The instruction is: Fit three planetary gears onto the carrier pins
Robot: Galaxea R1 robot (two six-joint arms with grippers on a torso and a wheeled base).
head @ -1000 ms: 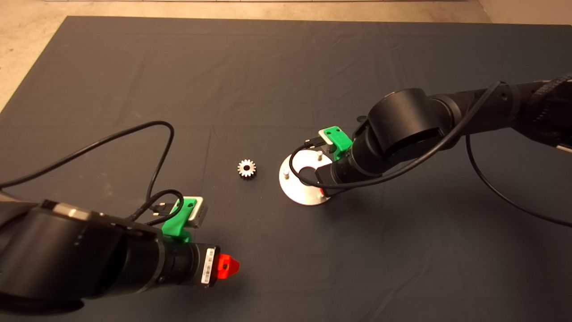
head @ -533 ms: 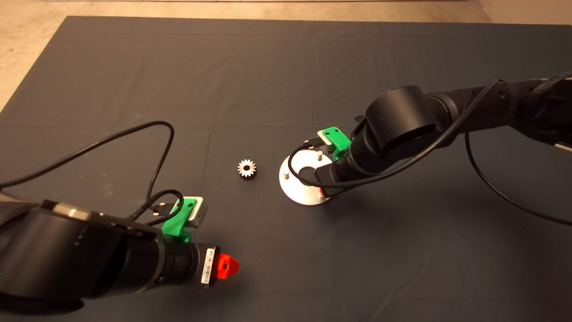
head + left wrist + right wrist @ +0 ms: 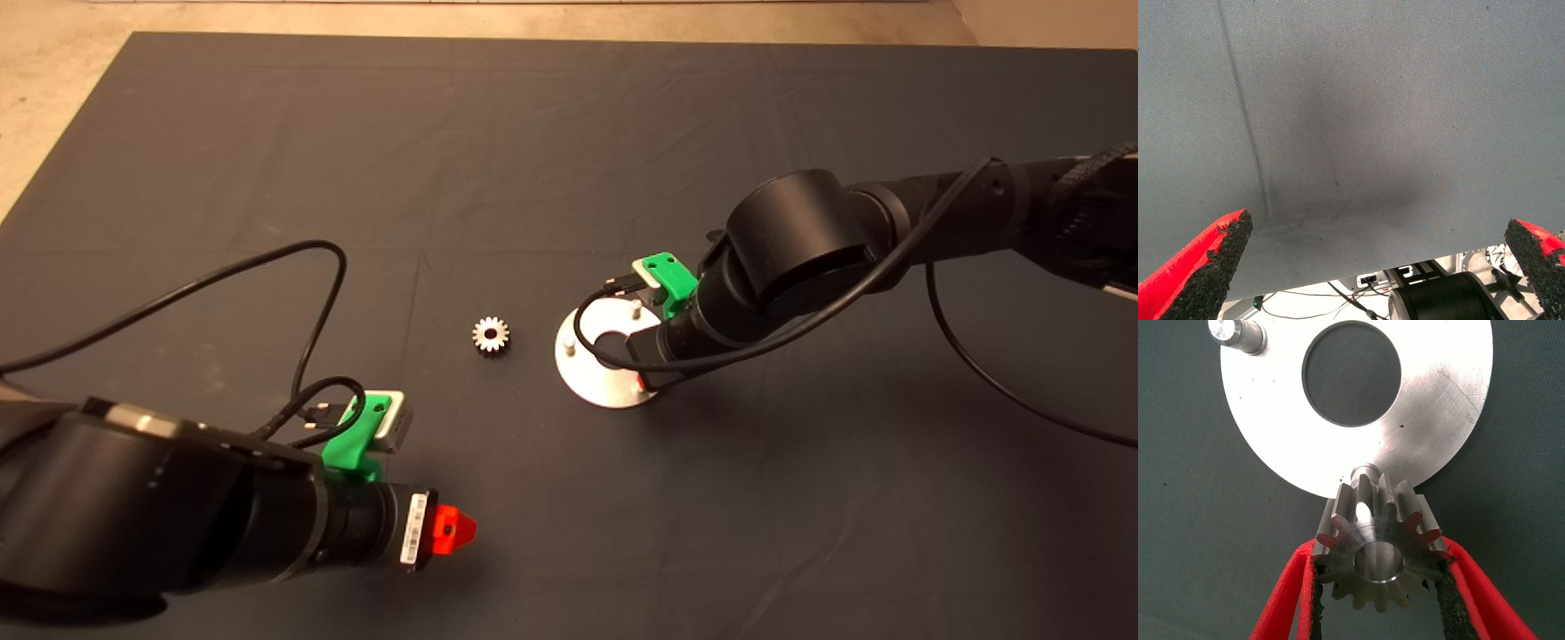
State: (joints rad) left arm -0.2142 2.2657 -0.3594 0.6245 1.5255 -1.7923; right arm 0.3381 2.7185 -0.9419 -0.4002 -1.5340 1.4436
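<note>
The shiny round disc [image 3: 594, 378] lies mid-mat with two carrier pins [image 3: 569, 342] showing in the head view. My right gripper [image 3: 642, 380] hangs over the disc's near right edge. In the right wrist view it [image 3: 1378, 550] is shut on one planetary gear [image 3: 1378, 540], held just above and in front of a pin [image 3: 1367, 468] at the rim of the disc [image 3: 1431, 407]; another pin [image 3: 1238, 333] stands bare. A second gear [image 3: 491, 335] lies flat on the mat left of the disc. The third gear is out of view. My left gripper [image 3: 449, 529] waits open and empty at the lower left.
The dark mat [image 3: 533, 133] covers the table, with beige floor beyond its far and left edges. Black cables loop from both wrists over the mat. The left wrist view shows its fingers [image 3: 1211, 257] wide apart over bare mat near the mat's edge.
My right arm has shifted very slightly to the left over the disc, then held still. The left arm and the loose gear have not moved.
</note>
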